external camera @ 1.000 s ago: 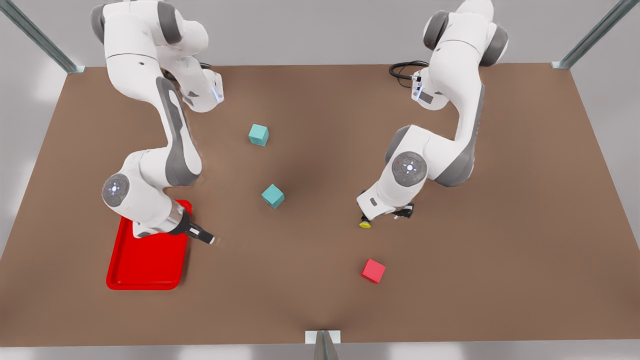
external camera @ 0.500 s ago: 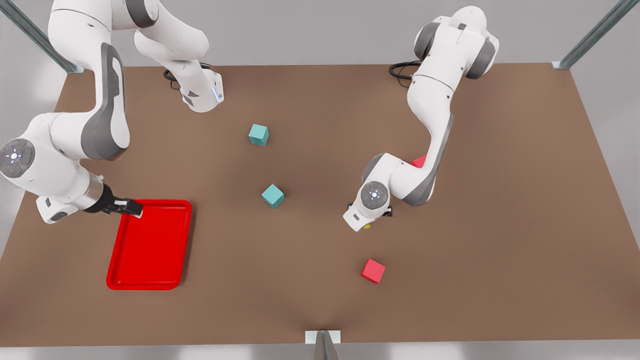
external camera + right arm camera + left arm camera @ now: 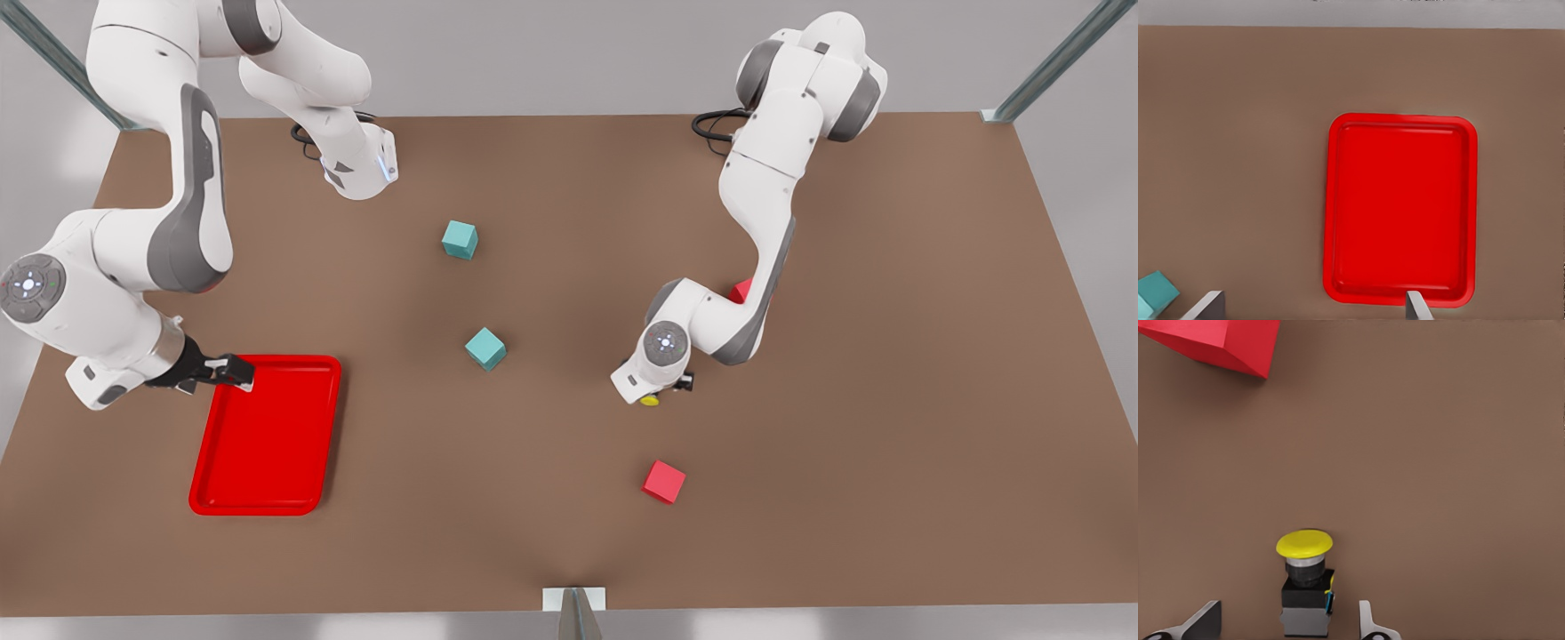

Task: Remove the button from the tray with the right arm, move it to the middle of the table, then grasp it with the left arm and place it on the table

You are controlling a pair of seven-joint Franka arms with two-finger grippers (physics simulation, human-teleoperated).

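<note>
The button [image 3: 1305,583], yellow cap on a dark grey base, sits between my left gripper's [image 3: 1289,607] fingers with a gap on each side; that gripper is open. In the front view the yellow cap [image 3: 650,400] pokes out just below the left gripper [image 3: 683,382], right of the table's [image 3: 551,498] middle. My right gripper [image 3: 236,369] hangs open and holds nothing over the far corner of the red tray [image 3: 267,480] at the front view's left. The right wrist view looks down on the tray [image 3: 1401,293] beyond the right gripper [image 3: 1315,297].
Two teal cubes [image 3: 460,239] [image 3: 485,348] lie near the table's middle. One red cube [image 3: 664,481] lies in front of the left gripper, another [image 3: 742,290] is half hidden behind the left arm. A red cube [image 3: 1225,343] and a teal cube [image 3: 1155,293] show in the wrist views.
The right arm has swung from the tray's inner side out to its far left corner. The left arm dropped lower over the button, then shifted slightly so more of the yellow cap shows.
</note>
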